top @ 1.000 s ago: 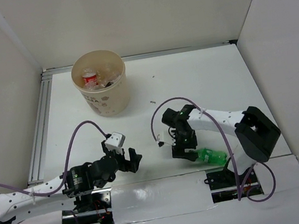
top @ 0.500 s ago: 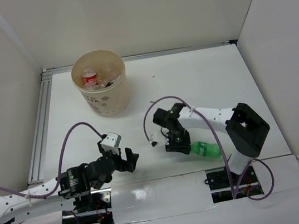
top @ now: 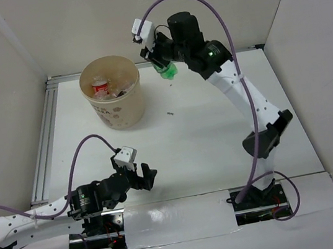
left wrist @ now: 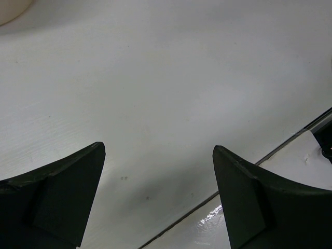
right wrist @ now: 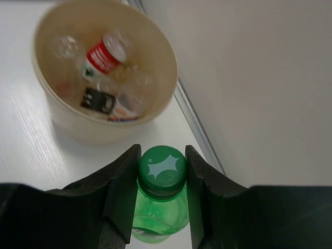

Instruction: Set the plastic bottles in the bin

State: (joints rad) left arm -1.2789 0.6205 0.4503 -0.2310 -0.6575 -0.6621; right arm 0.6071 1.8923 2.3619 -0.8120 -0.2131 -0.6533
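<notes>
Jaws of the right arm are closed on the green bottle [right wrist: 161,192], one dark finger [right wrist: 122,197] pressed to each side of its neck just under the green cap [right wrist: 162,166]. The cap points toward the wrist, and the bottle's body runs out beyond the fingers away from the camera. The right jaws hold the bottle raised well above the tabletop [top: 216,123], with the arm stretched up toward the back wall [right wrist: 259,78].

Ahead of these jaws and to their left stands the bin [right wrist: 62,124], upright and open. In the wrist view the cap sits just short of the bin's near rim, beside the mouth and not over it. Inside the bin lie several bottles: a red-labelled one [right wrist: 104,54] toward the far side, clear ones [right wrist: 65,46] around it, and a dark-labelled one [right wrist: 97,100] nearer the jaws. A purple cable [top: 198,1] arcs over the raised arm.

The left jaws stand wide apart with nothing between them, their two dark fingers [left wrist: 52,197] low over bare white tabletop. Just behind them runs the seam where a glossy white strip [left wrist: 290,171] covers the tabletop's near edge. From these jaws the bin is well apart, far ahead and a little to the left, and only a sliver of its base shows in the left wrist view.
</notes>
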